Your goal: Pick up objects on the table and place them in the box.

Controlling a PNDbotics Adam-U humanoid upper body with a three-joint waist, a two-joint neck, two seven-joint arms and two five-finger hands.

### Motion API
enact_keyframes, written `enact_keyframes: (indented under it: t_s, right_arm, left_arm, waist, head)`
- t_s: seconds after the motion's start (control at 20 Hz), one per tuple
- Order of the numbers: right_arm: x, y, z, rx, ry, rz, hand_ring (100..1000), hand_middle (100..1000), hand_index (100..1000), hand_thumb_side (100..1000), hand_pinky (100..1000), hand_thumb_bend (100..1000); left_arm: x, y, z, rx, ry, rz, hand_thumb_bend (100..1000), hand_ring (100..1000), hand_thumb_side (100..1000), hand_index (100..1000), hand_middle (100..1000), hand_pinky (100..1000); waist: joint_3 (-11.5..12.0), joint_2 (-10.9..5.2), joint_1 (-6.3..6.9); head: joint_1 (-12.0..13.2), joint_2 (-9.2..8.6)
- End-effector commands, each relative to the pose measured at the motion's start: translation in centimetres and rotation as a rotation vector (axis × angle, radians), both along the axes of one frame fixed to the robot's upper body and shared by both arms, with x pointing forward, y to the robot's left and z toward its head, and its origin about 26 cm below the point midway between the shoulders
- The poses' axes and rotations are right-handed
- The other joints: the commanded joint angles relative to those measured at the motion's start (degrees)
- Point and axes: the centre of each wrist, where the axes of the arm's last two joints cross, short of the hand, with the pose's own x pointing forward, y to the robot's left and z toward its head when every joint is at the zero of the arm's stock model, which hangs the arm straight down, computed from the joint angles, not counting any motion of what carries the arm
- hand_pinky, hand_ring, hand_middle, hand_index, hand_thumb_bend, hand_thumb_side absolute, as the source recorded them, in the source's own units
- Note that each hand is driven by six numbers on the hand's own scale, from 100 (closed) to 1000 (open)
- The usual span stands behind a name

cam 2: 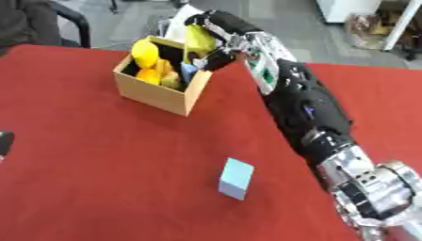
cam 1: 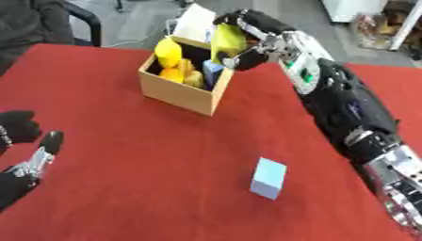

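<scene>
An open cardboard box (cam 1: 180, 92) stands at the back middle of the red table (cam 1: 132, 179). Inside it lie yellow and orange objects (cam 1: 171, 56) and a light blue piece (cam 1: 214, 69). My right hand (cam 1: 251, 40) is over the box's far right corner, fingers curled round a yellow-green object (cam 1: 227, 41) held above the opening. A light blue block (cam 1: 269, 178) sits alone on the cloth, nearer the front. My left hand (cam 1: 23, 136) hovers above the table at the left edge, fingers open, holding nothing.
A white sheet-like object (cam 1: 194, 22) leans behind the box. A dark chair (cam 1: 82, 21) and a seated person are past the table's far left corner. Grey floor and white furniture lie beyond the table's far edge.
</scene>
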Motion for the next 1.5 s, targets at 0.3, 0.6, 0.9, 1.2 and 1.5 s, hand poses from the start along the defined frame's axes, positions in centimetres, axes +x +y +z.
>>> enact_keyframes:
  t_s: [0.3,0.6,0.9,1.2,1.5]
  right_arm:
    - [0.72,0.52,0.05,0.059,-0.085,-0.165,717,776,953,391,747,100]
    - [0.72,0.72,0.64,0.038,-0.207,-0.273,874,951,975,486,857,228]
    - [0.85,1.12,-0.13,-0.005,-0.261,-0.254,910,979,979,503,886,238]
    - [0.85,1.1,-0.15,-0.007,-0.265,-0.247,910,979,979,503,886,238]
    - [0.83,1.13,-0.04,-0.008,-0.269,-0.241,908,977,978,500,884,240]
  left_arm:
    - [0.03,-1.17,1.46,0.001,-0.046,-0.078,533,603,409,704,551,657]
    - [0.07,-1.45,1.61,-0.001,-0.047,-0.09,532,603,410,703,550,656]
    - [0.06,-1.43,1.61,-0.003,-0.046,-0.089,530,603,410,703,550,656]
    - [0.05,-1.42,1.61,-0.003,-0.046,-0.089,530,603,410,703,550,656]
    - [0.04,-1.39,1.59,-0.003,-0.045,-0.089,530,603,411,703,550,656]
  waist:
    - [1.9,0.48,0.31]
    - [2.6,0.76,0.15]
    - [2.4,0.83,0.17]
    - [2.3,0.82,0.18]
    - [2.2,0.8,0.19]
  head:
    - [-2.0,-1.63]
    - [-2.4,-1.78]
    - [-2.4,-1.72]
    - [-2.4,-1.71]
    - [-2.3,-1.7]
